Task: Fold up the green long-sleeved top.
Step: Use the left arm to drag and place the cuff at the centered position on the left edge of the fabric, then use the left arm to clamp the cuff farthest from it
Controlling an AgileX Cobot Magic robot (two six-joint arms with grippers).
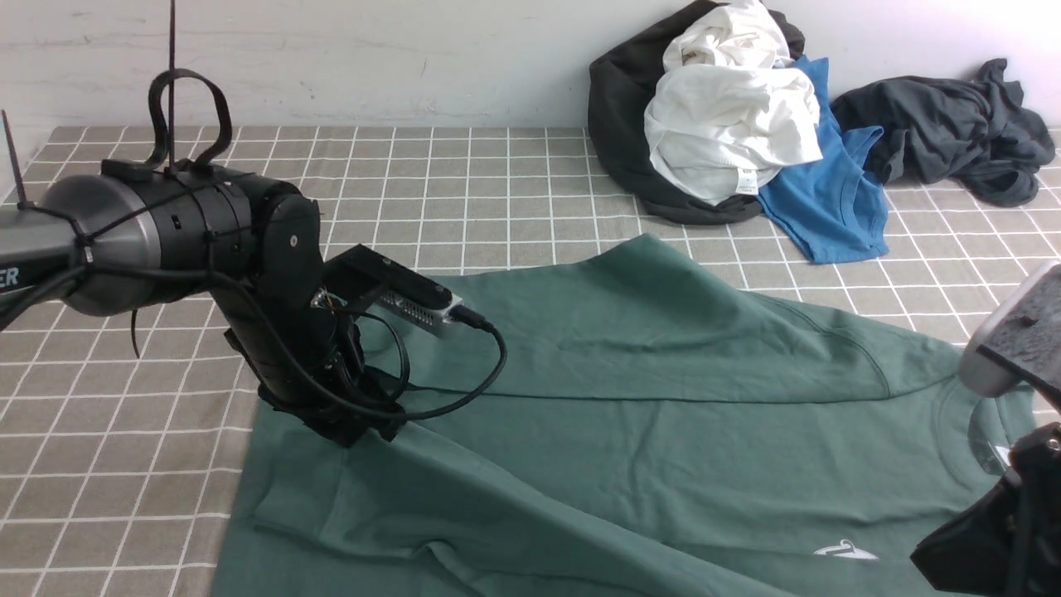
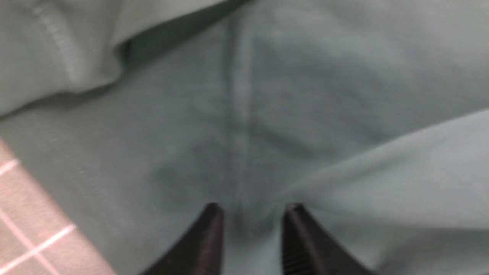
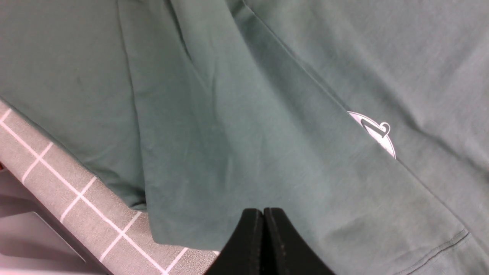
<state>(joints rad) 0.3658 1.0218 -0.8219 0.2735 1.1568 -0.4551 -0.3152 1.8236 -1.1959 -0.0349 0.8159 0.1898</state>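
Over green top (image 1: 663, 390), left gripper (image 2: 252, 208), down-tilted

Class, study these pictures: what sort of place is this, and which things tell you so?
Probably a robot lab bench set up for laundry-folding practice: a checked tablecloth, the green long-sleeved top laid out on it, and a heap of other garments behind.

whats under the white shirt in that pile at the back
The white shirt lies on a black garment, which shows at its left and lower edges, and overlaps a blue shirt on its right. Whatever lies deeper beneath it is covered.
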